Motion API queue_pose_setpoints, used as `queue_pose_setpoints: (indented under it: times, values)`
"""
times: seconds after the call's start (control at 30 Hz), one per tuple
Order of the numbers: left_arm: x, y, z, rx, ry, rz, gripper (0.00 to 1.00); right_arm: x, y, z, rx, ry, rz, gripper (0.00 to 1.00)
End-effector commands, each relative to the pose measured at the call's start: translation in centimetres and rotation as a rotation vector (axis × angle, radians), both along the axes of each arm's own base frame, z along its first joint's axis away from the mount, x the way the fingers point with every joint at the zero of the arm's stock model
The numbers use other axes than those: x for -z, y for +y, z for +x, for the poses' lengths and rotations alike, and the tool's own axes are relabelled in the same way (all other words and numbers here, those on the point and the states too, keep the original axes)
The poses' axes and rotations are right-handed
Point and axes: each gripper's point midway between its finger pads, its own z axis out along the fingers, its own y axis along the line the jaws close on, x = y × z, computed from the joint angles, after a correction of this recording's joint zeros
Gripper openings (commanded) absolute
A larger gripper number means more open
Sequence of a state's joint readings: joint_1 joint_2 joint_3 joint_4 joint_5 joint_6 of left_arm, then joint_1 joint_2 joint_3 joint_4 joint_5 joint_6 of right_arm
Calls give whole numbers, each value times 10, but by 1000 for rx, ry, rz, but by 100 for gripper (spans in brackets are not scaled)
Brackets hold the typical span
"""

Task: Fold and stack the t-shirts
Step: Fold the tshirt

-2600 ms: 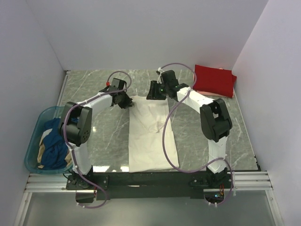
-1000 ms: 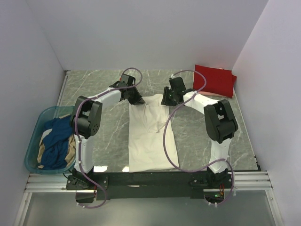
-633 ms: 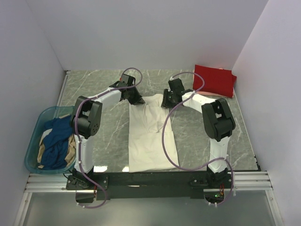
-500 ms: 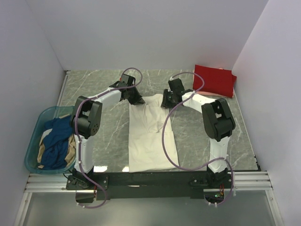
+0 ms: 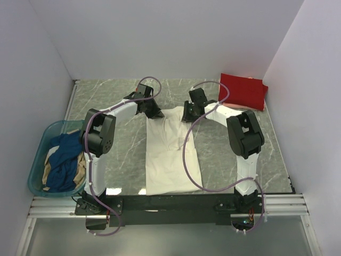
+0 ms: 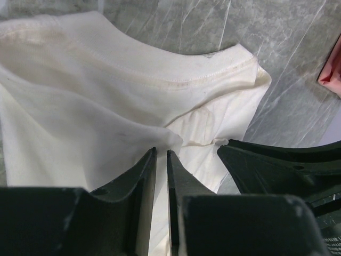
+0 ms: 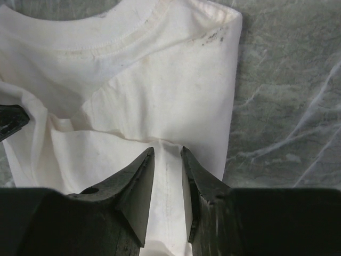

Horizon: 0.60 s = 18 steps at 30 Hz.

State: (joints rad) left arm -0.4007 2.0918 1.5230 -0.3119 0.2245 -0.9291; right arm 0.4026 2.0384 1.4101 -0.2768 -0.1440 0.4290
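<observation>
While the left gripper (image 6: 161,152) pinches its collar end and the right gripper is still closing on it, the cream-white t-shirt (image 5: 165,160) runs near-to-far, collar far.

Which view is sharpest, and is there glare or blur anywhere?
Top external: even light, soft shadows, cream-white t-shirt slightly washed out. Left wrist: collar stitching crisp, the left end effector dark and a bit soft up close. Right wrist: sharpest, seams crisp, no glare.

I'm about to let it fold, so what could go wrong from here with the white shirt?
The left gripper pinches only a thin fold of the cream-white t-shirt near the collar, and the right gripper straddles a narrow ridge; either could slip when lifted, skewing the fold. The right arm's purple cable hangs over the shirt and may snag it.
</observation>
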Motion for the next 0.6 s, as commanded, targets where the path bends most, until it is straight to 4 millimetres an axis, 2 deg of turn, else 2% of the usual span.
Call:
queue_pose_setpoints:
  times: [0.0, 0.27, 0.43, 0.53, 0.57]
  values:
    - [-29, -8, 6, 31, -74, -36, 19, -3, 3, 6, 0, -11, -20, 34]
    - [-28, -9, 6, 34, -71, -36, 19, -5, -9, 9, 52, -27, -85, 33]
    - [-28, -9, 6, 35, -71, -37, 19, -1, -2, 8, 38, -18, -87, 33]
    - [-28, -8, 6, 34, -72, -35, 19, -1, 7, 6, 17, -15, -68, 25]
    - [-28, -8, 6, 37, -73, -35, 19, -3, 9, 6, 13, -20, -60, 18]
